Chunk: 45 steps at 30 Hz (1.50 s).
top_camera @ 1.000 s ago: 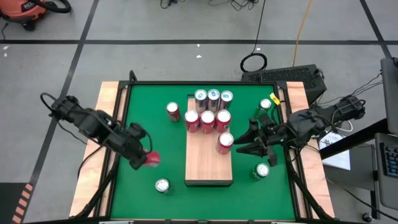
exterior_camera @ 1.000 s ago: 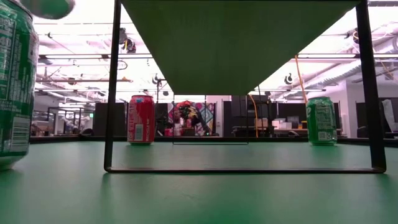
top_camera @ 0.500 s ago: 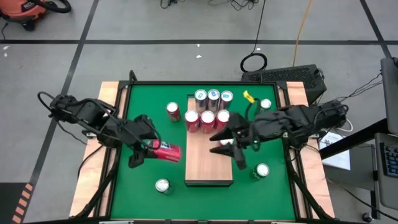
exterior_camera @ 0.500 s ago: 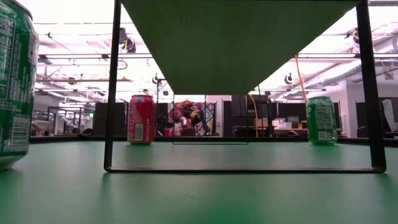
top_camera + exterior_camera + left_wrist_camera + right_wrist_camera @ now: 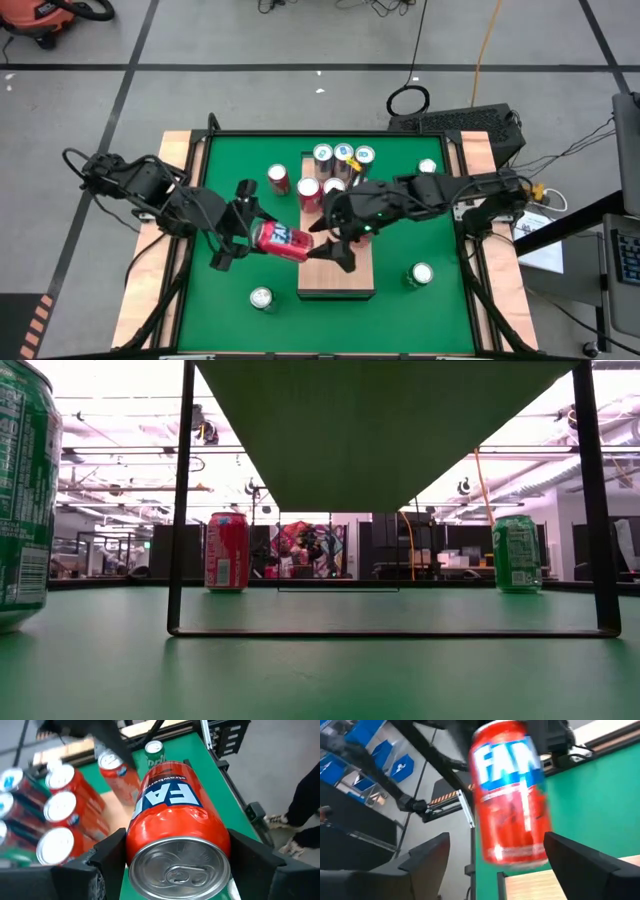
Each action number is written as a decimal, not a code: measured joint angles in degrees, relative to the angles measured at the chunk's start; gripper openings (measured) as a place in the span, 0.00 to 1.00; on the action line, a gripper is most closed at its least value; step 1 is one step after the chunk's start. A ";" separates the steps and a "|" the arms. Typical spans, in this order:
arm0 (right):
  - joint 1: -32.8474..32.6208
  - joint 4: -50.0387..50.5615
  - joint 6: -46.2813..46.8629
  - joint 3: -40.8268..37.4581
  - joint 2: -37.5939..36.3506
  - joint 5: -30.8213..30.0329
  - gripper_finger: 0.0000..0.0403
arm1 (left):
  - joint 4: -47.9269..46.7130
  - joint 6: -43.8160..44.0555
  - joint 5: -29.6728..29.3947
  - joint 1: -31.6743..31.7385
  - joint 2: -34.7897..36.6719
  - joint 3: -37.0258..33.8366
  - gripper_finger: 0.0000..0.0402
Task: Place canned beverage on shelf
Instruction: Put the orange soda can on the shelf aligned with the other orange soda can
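Note:
My left gripper (image 5: 258,233) is shut on a red can (image 5: 283,240), which hangs tilted above the green table just left of the shelf (image 5: 336,275), a pale wooden board on black legs. In the left wrist view the can's top (image 5: 176,866) faces the camera. My right gripper (image 5: 322,240) is open over the shelf's left edge. Its fingers (image 5: 427,862) stand on either side of the can's bottom end (image 5: 515,852); I cannot tell whether they touch it. Several cans (image 5: 343,153) stand upright on the shelf's far end. My left gripper pinches the red can between its two fingers (image 5: 107,855), on the round sides just behind the top rim (image 5: 150,837). The fingers come slanting down from the table's left and lie along the can. The can is lifted clear, tilted, its bottom end down toward the shelf.
A red can (image 5: 278,178) stands on the table left of the shelf's far end. Green cans stand at the near left (image 5: 261,297), the near right (image 5: 421,273) and the far right (image 5: 427,167). The low view shows the shelf's underside (image 5: 380,430) on black legs.
My left gripper has carried the red can from the table's left side toward the shelf, and the can has tipped to a slant. My right gripper has swung from the table's right side across the shelf toward the can, opening wider.

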<state>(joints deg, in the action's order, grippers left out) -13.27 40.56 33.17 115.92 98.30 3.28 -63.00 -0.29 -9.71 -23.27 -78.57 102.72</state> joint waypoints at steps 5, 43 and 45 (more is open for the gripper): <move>2.10 -0.74 0.21 0.01 0.37 -0.07 0.85 | -0.31 -5.19 -0.12 0.00 -1.43 0.00 0.67; 5.45 0.07 -5.03 0.07 5.11 20.73 0.70 | 9.89 -24.13 -3.54 0.22 -6.99 0.00 0.70; 5.51 -0.03 -5.34 0.07 5.11 20.87 0.70 | 9.96 -22.27 -5.43 0.13 -6.99 0.00 0.72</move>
<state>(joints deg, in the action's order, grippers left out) -7.76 40.53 27.83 115.98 103.42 24.15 -53.04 -22.56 -15.14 -23.14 -85.56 102.72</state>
